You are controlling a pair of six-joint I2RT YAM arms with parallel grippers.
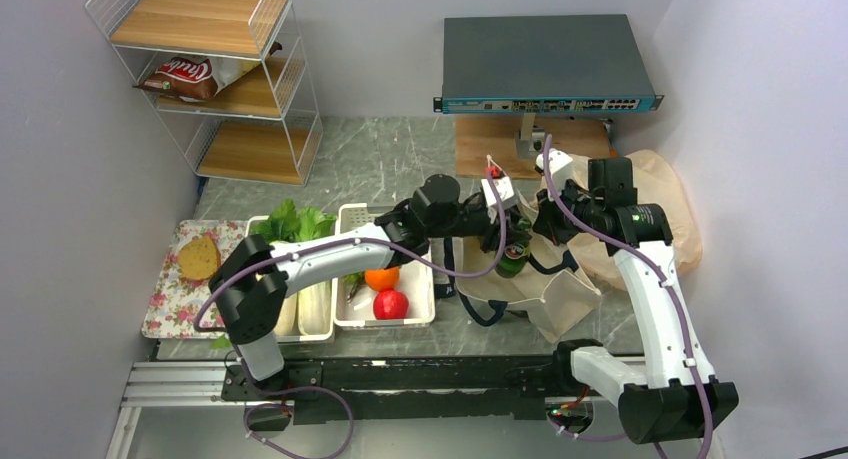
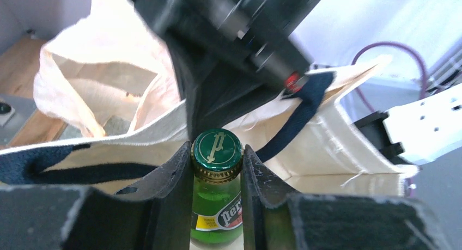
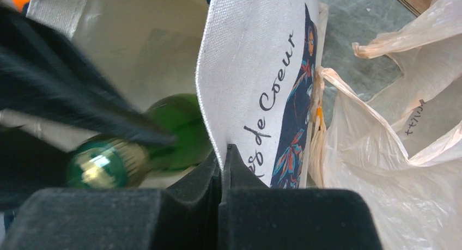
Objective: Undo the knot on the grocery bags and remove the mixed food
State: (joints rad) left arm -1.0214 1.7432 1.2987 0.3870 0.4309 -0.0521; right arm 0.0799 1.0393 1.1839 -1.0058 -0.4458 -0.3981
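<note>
The left gripper [image 2: 217, 165] is clamped on the neck of one green bottle [image 2: 216, 209], a finger [image 2: 173, 179] pressed to each side just under the green cap. The bottle is held tilted in the mouth of the canvas tote [image 2: 327, 146]. The right gripper [image 3: 223, 162] has its jaws pinched tight on the tote's printed right wall at the rim, holding the mouth open. One dark strap [image 2: 297, 116] crosses behind the cap.

There are two bags. The second, a peach plastic bag [image 3: 392, 152], lies crumpled just beside the tote on its right, touching it, with its top loose. I cannot tell whether any knot is left in it.

Two white bins [image 1: 420, 279] sit side by side left of the tote. One holds one orange [image 1: 382, 277] and one red apple [image 1: 390, 304]. The other holds a cabbage [image 1: 292, 222] and white radishes [image 1: 314, 309]. One bread slice [image 1: 198, 257] lies on a floral tray [image 1: 165, 314], and one red snack packet [image 1: 182, 77] rests on the wire shelf [image 1: 300, 129].

The bottle's lower body is cut off at the edge of the left wrist view, and its label reads only in part. The left arm hides part of the radish bin, so the radishes cannot be counted. The right wrist view shows the cap blurred behind a dark finger.
</note>
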